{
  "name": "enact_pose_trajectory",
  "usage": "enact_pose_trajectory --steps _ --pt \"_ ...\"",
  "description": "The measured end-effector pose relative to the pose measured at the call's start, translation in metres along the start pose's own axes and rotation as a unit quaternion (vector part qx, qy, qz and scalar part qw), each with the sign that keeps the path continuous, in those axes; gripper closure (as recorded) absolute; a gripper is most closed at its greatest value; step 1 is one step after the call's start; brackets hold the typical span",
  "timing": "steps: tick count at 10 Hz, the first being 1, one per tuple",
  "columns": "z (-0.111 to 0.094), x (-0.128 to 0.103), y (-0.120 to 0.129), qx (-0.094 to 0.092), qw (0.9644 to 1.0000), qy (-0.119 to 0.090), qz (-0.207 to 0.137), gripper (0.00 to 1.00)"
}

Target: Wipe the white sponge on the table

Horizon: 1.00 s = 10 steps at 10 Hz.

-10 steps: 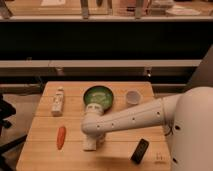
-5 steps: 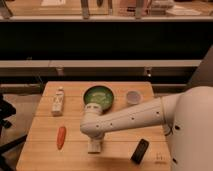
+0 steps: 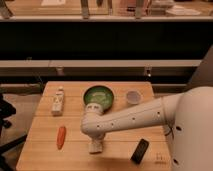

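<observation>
The white sponge [image 3: 95, 146] lies flat on the light wooden slatted table [image 3: 45, 155], near the front middle. My white arm reaches in from the right, and its end points down over the sponge. The gripper [image 3: 96, 138] sits directly on top of the sponge, mostly hidden by the arm's wrist.
A green bowl [image 3: 98, 96] stands at the back middle, a white cup [image 3: 133, 96] to its right. A white tube-like packet [image 3: 58, 101] lies at the back left. An orange carrot [image 3: 61, 137] lies left of the sponge. A black slab [image 3: 140, 150] lies at the front right.
The arm's end and the sponge have shifted slightly along the table front, a little toward the front edge.
</observation>
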State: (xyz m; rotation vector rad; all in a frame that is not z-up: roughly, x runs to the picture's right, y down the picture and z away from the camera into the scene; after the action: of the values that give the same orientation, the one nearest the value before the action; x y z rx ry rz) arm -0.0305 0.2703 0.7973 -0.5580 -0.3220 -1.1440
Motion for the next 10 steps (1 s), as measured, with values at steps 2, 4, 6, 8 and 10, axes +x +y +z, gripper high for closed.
enact_pose_trajectory --steps 2,4,6,8,10 --pt "0.000 0.012 0.007 0.008 0.9999 -0.004 -0.009 0.88" --pt "-0.001 0.016 0.010 0.008 0.9999 -0.003 -0.010 0.89" --pt "-0.001 0.018 0.014 0.013 0.9998 -0.008 -0.009 0.98" --pt "-0.001 0.031 0.028 0.016 0.9998 -0.010 -0.007 0.99" --pt "-0.002 0.034 0.028 0.018 0.9997 -0.011 -0.013 0.99"
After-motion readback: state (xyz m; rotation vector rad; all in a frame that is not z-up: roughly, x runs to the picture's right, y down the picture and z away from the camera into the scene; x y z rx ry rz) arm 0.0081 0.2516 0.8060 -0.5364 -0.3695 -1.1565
